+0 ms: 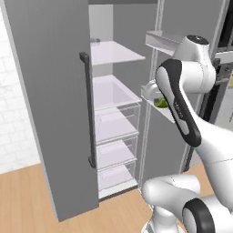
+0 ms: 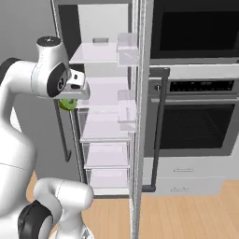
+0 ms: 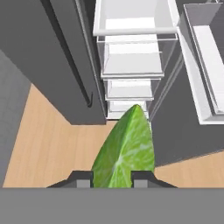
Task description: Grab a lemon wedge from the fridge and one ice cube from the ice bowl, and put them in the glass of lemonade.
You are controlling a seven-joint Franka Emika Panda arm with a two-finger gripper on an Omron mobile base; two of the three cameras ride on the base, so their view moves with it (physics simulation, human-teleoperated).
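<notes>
Two fingertips of the gripper (image 3: 112, 180) pinch the lemon wedge (image 3: 126, 151), nearly closed, before the open fridge (image 3: 131, 65).

We find the green-yellow lemon wedge (image 3: 124, 151) at lower centre, tip pointing up; the grey fridge (image 3: 131, 65) stands open above, white shelves showing.

No readable text in any view except small brand lettering on the robot's arm.
The fridge (image 1: 50, 104) doors, its white shelves (image 2: 105, 53) and the black oven (image 2: 196, 121) at the right of the right base view carry no legible letters, numbers, labels or brand marks.
</notes>
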